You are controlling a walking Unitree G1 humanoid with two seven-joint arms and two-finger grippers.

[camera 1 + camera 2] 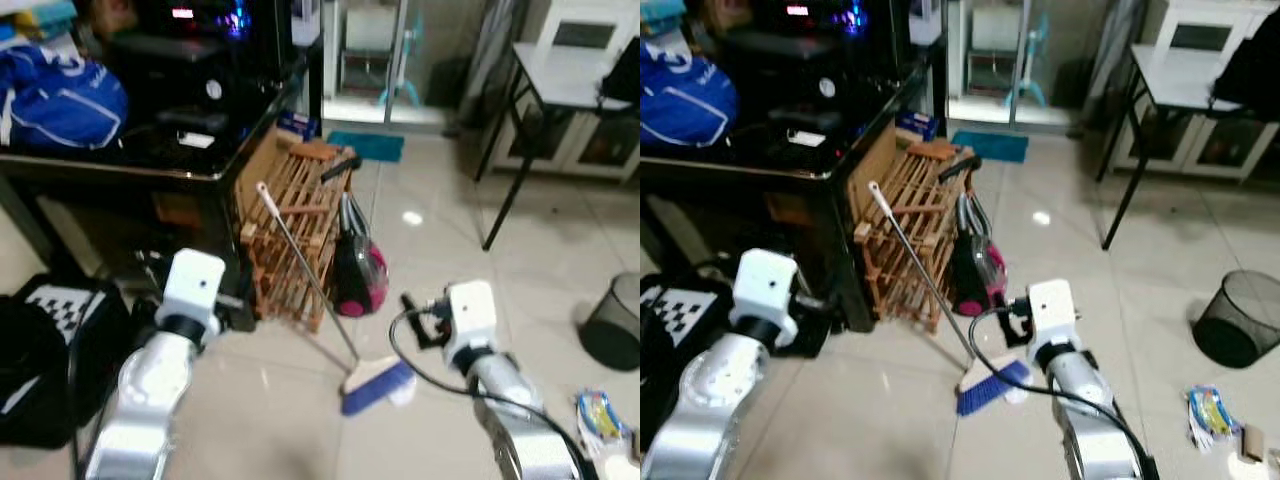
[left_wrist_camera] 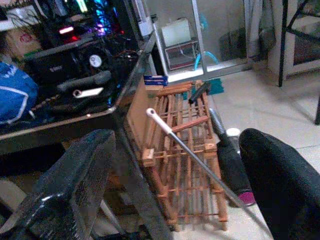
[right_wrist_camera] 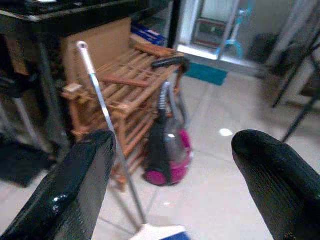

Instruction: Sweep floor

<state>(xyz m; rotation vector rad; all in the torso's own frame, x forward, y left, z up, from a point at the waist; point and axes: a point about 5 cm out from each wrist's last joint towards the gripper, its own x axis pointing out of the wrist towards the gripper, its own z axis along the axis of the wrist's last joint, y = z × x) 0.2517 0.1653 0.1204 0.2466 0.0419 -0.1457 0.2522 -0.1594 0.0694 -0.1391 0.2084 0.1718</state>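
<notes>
A broom (image 1: 318,290) leans against a wooden slatted rack (image 1: 292,230), its blue bristle head (image 1: 377,388) resting on the tiled floor (image 1: 430,250) just in front of the rack. A pink and black vacuum cleaner (image 1: 356,272) stands beside the rack, near the handle. The left tool (image 2: 175,190) and right tool (image 3: 170,190) are both spread wide, grasping nothing, short of the broom. The rack sits at the edge of a black worktop (image 1: 150,165). Open tile lies to the right, up to a black mesh bin (image 1: 1237,318) and a wrapper (image 1: 1210,412).

place: home room | signs: tiled floor (image 1: 440,230), computer desk (image 1: 150,165), vacuum cleaner (image 1: 355,275), wastebasket (image 1: 1235,320)
</notes>
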